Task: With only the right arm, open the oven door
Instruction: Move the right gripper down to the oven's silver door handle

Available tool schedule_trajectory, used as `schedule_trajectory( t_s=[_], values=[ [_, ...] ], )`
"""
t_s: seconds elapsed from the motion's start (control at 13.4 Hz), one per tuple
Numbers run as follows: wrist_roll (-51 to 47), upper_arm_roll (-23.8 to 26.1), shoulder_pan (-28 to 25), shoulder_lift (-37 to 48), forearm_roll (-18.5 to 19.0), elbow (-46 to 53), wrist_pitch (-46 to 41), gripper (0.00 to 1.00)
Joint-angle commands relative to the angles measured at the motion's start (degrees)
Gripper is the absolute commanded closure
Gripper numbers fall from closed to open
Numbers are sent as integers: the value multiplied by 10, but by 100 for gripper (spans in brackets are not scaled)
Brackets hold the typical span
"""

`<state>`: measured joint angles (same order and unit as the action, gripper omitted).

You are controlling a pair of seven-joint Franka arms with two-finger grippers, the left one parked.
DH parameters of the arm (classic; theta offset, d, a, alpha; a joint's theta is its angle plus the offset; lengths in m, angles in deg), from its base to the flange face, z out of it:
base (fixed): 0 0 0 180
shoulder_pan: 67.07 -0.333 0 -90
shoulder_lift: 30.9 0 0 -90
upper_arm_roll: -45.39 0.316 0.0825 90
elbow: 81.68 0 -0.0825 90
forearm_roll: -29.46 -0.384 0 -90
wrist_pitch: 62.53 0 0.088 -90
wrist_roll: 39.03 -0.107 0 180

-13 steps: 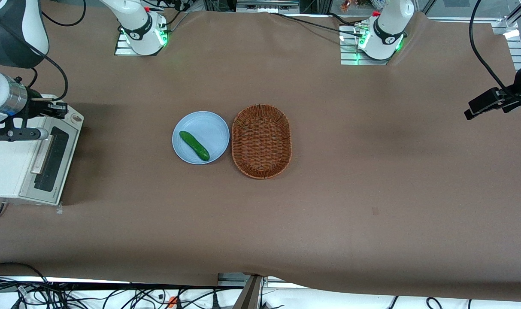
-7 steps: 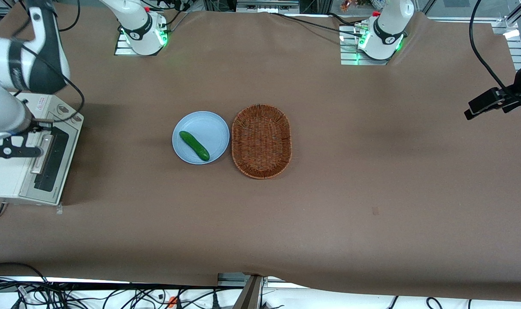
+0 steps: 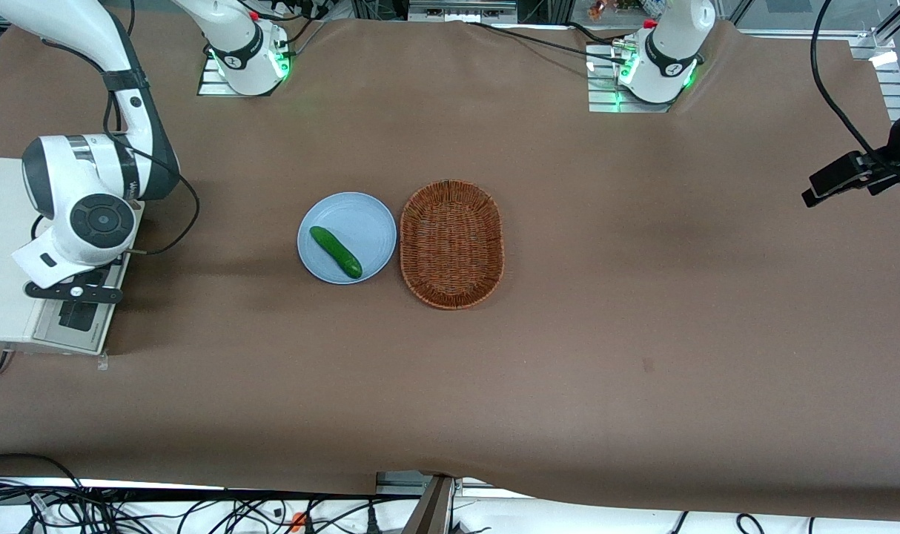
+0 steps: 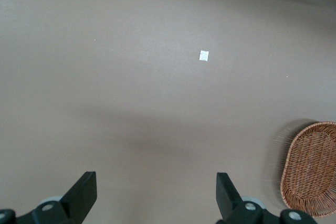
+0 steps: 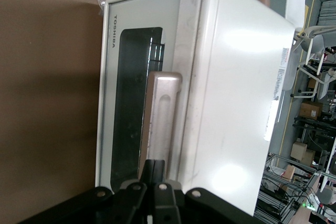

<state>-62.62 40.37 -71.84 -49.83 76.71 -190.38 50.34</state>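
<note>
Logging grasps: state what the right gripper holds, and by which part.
Nothing: the gripper sits at one end of the handle of the oven door, but is shut with nothing between its fingers.

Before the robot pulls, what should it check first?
1. The oven door is shut flat against the white oven, ready to be opened: ok.
2. The gripper is lined up with one end of the silver handle: ok.
3. The gripper really has hold of the handle: no.
4. The table in front of the door is bare, so the door has room to swing down: ok.
5. The plate with the cucumber sits well away, toward the parked arm's end: ok.
</note>
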Motion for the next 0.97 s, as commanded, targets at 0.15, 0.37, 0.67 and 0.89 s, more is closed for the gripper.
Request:
schedule_trajectory(
  t_s=[0.15, 0.37, 0.67, 0.89],
  values=[
    [-23, -3, -1, 3, 31, -8, 13, 100],
    [-30, -4, 5, -4, 38, -7, 16, 100],
    [-38, -4, 7, -13, 38, -8, 16, 100],
    [-47, -6, 7, -22, 37, -8, 17, 100]
  ],
)
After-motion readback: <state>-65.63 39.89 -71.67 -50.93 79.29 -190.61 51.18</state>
